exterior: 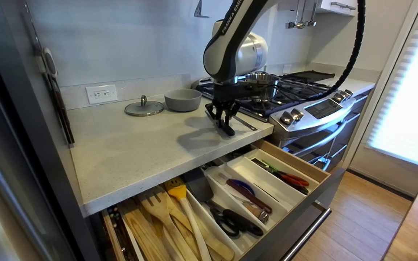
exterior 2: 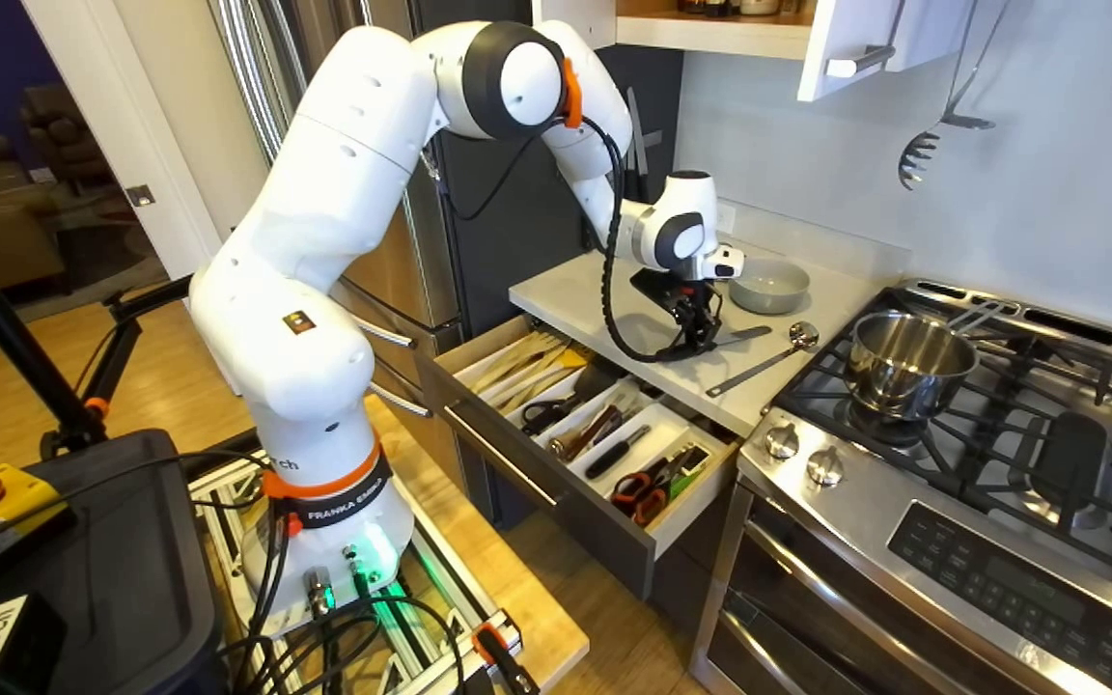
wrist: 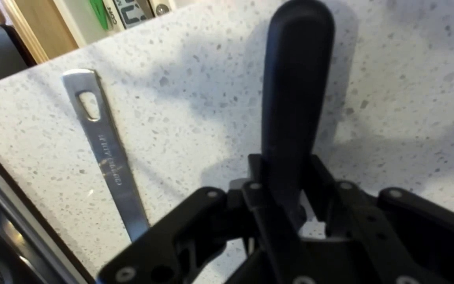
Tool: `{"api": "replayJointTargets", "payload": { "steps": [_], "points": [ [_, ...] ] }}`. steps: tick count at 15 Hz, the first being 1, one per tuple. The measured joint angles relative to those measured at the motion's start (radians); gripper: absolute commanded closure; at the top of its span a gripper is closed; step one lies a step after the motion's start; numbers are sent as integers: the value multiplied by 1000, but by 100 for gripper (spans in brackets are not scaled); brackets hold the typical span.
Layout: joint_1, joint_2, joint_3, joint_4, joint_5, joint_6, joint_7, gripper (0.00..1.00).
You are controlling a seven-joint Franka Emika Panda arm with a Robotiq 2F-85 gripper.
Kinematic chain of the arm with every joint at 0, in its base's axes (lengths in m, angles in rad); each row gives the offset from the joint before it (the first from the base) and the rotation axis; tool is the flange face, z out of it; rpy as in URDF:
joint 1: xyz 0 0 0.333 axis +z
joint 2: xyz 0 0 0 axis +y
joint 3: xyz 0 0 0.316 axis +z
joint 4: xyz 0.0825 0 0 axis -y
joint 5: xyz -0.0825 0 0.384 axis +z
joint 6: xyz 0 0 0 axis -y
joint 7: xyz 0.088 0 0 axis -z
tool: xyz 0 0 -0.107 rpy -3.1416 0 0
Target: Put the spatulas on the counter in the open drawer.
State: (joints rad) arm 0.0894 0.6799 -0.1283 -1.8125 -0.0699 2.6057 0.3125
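Note:
A dark utensil, apparently a spatula, shows its black handle (wrist: 298, 79) in the wrist view. The handle also shows in an exterior view (exterior: 227, 129), and a flat grey blade (exterior 2: 745, 336) shows past the fingers. My gripper (wrist: 284, 169) has its fingers against both sides of the handle, low over the counter, in both exterior views (exterior: 224, 117) (exterior 2: 697, 330). Whether the handle touches the counter is unclear. A long-handled metal utensil with a round spoon-like head (exterior 2: 757, 373) lies on the counter beside it; its handle shows in the wrist view (wrist: 108, 154). The drawer (exterior: 292, 158) is open below.
The drawer (exterior 2: 595, 531) holds wooden utensils, scissors and other tools in white dividers. A grey bowl (exterior: 183, 101) and a glass lid (exterior: 144, 108) stand at the counter's back. The stove with a steel pot (exterior 2: 913, 357) borders the counter. A black cable loops beside the gripper.

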Motion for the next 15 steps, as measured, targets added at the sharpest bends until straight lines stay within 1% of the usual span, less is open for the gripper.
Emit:
{"api": "replayJointTargets", "payload": {
  "steps": [4, 8, 10, 12, 15],
  "points": [
    [-8, -109, 12, -119, 1, -3, -46, 93],
    [-34, -270, 59, -294, 21, -31, -141, 93],
    [-55, -353, 95, -382, 60, -80, -216, 93],
    [-73, -427, 120, -457, 101, -153, -286, 93],
    [-86, -508, 124, -531, 114, -288, -341, 93]
  ]
}}
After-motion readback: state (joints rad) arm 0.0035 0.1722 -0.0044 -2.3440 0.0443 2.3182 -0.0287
